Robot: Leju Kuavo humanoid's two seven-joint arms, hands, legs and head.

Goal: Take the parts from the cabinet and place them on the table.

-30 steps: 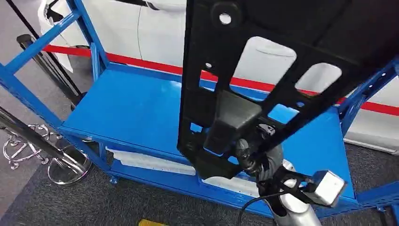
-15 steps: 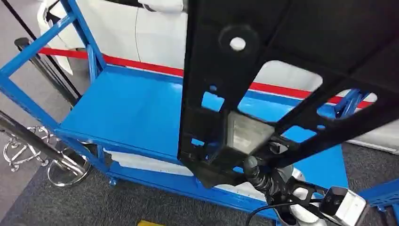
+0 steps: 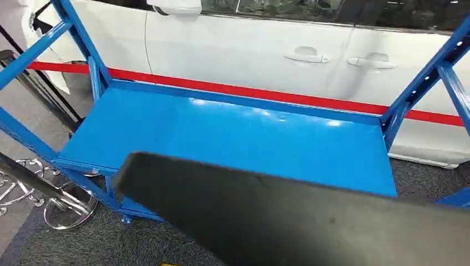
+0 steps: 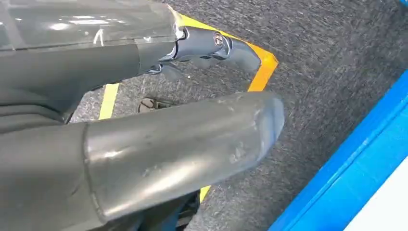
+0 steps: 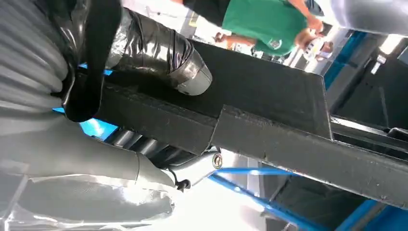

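Right hand [image 5: 96,86] grips the black plastic panel [image 3: 288,221] at an edge rib; likely stiff, light, unwieldy. Left hand [image 4: 159,120] holds nothing, fingers loosely apart.

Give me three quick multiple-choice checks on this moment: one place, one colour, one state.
1. Where is the black part?
A. Lying on the floor
B. Held up near the head camera
C. Standing on the shelf

2. What colour is the shelf?
A. Blue
B. Green
C. Grey

3. What is the right hand doing?
A. Hanging idle
B. Resting on the shelf
C. Gripping the part

Key: 1 B, it crosses the bottom of the head view; 2 A, its top is bright blue; 3 C, thumb and fingers clamp the part's bar.
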